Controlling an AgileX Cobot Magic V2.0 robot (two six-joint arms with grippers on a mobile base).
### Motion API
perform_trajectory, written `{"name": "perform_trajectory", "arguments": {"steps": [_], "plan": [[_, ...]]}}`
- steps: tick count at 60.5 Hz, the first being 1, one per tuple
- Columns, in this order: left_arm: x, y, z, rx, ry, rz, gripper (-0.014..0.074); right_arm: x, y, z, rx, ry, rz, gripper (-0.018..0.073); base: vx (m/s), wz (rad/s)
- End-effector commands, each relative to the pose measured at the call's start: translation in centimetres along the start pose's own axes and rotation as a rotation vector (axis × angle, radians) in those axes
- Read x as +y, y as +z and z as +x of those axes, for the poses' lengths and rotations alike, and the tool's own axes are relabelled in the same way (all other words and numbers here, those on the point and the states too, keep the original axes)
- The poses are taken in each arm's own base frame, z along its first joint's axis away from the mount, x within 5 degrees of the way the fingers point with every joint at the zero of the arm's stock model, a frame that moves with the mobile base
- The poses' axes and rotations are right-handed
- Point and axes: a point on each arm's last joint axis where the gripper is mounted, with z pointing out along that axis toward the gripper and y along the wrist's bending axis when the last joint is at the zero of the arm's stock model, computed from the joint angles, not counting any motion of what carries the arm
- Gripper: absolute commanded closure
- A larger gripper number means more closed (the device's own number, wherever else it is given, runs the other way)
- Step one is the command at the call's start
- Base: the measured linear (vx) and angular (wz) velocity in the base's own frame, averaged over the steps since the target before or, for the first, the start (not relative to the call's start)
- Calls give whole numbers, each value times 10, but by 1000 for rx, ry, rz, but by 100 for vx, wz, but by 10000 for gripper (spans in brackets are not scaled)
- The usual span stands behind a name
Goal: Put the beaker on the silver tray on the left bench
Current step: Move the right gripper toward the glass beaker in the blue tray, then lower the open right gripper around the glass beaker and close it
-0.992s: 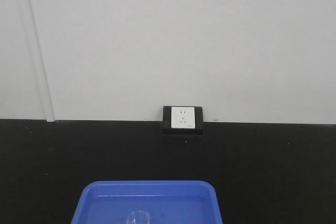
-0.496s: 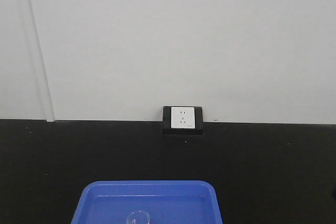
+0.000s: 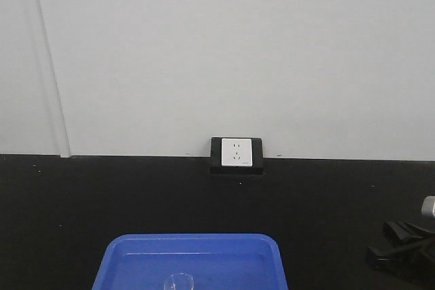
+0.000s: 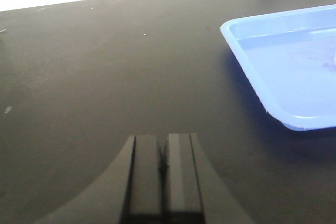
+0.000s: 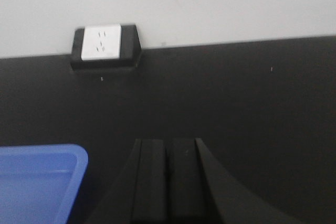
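The beaker [image 3: 179,281], a small clear glass cylinder, stands in the blue plastic tray [image 3: 197,246] at the bottom edge of the front view; only its rim shows. My left gripper [image 4: 163,137] is shut and empty, low over the black bench top [image 4: 105,77], left of the blue tray [image 4: 283,77]. My right gripper [image 5: 167,141] is shut and empty over the black top, right of the blue tray's corner [image 5: 63,156]. It also shows at the right edge of the front view [image 3: 394,246]. The silver tray is out of view.
A white wall socket in a black box [image 3: 236,155] sits where the black top meets the pale wall; it also shows in the right wrist view [image 5: 104,44]. The black worktop [image 3: 353,195] stretches on both sides of the blue tray.
My right gripper has come into the front view at the lower right edge, moving left. The beaker and the blue tray have not moved.
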Motion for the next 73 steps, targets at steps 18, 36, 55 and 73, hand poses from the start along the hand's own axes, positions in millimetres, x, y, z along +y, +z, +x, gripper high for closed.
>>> {"name": "perform_trajectory", "arguments": {"steps": [18, 36, 55, 73], "plan": [[-1, 2, -1, -63, -2, 7, 595, 3, 5, -17, -114, -17, -22, 403, 0, 0], [-1, 2, -1, -63, -2, 7, 595, 10, 3, -27, -229, -83, -87, -24, 0, 0], [-1, 2, -1, -63, -2, 7, 595, 70, 24, 16, -85, -162, -427, -118, 0, 0], [-1, 2, -1, -63, -2, 7, 595, 140, 57, 85, 30, -179, -707, -89, 0, 0]]}}
